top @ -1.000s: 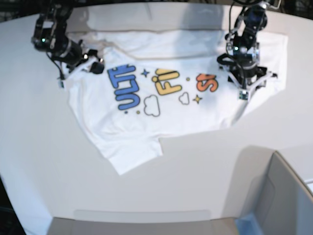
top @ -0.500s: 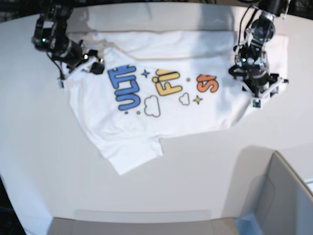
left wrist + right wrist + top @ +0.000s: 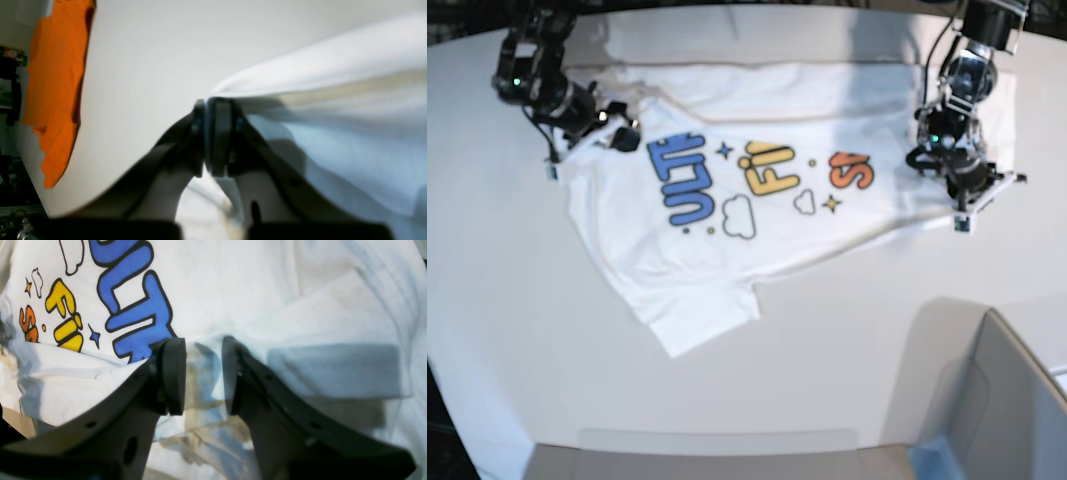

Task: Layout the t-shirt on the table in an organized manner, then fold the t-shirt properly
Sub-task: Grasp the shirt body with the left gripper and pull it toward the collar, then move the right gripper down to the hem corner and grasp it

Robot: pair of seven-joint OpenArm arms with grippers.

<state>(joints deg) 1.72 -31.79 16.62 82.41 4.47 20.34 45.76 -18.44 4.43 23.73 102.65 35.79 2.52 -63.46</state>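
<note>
T-shirt point(image 3: 727, 230) print: "FI", "S"

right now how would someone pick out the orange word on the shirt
Find the white t-shirt spread on the table. Its print runs blue, yellow, then orange; the orange word lies nearest the left pincer, the only orange lettering.

I see the t-shirt point(image 3: 727, 210) lying on the table point(image 3: 517, 330), toward its far edge. Left gripper point(image 3: 957, 205) sits at the shirt's right end in the base view, right gripper point(image 3: 622, 135) at its left end.
</note>
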